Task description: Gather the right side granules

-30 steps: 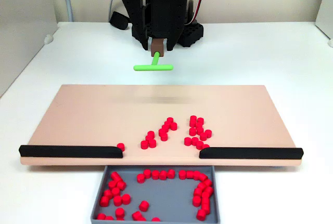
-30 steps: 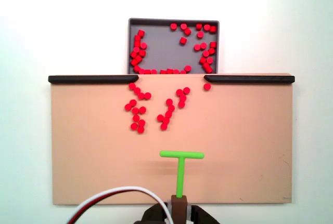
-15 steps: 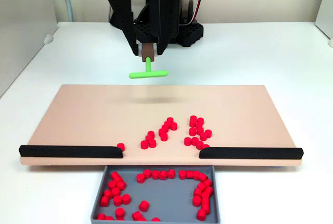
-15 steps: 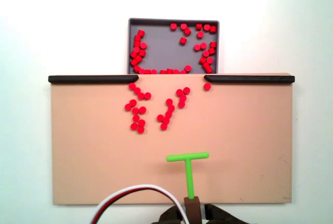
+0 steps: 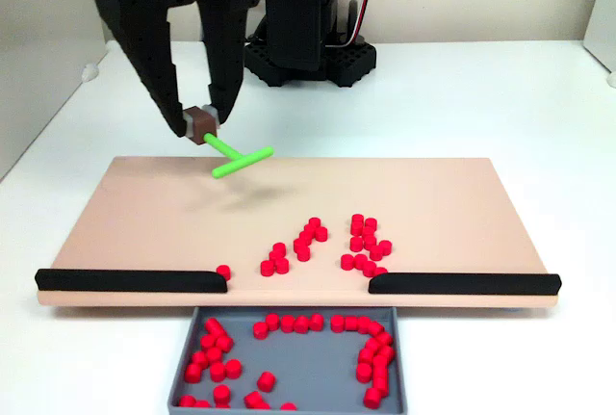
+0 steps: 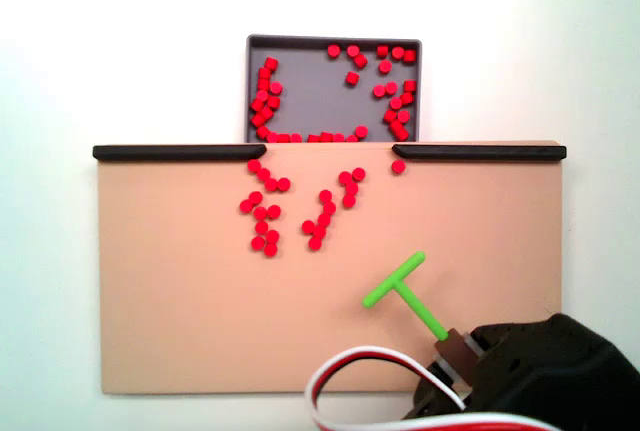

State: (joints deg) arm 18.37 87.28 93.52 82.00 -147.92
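Black plastic arm, at ten o'clock in a fixed view, ending in the claw (image 5: 200, 124), which is closed on the brown-capped stem of a green T-shaped stick (image 5: 237, 157); the stick's bar tilts and hangs above the back part of the tan board (image 5: 144, 213), left of centre. In another fixed view the claw (image 6: 455, 353) sits at five o'clock, with the stick (image 6: 402, 286) pointing toward eleven o'clock over the board (image 6: 180, 301). Toward the middle, the granules (image 5: 365, 242) lie on the board in loose red clusters near its front edge, at about six o'clock from board centre, with one lone pellet touching the end of the left black rail (image 5: 130, 281). Right of the gap runs the second black rail (image 5: 464, 283). Below the gap, a grey tray (image 5: 289, 357) on the white surface (image 5: 539, 97) holds many more red pellets (image 5: 375, 352).
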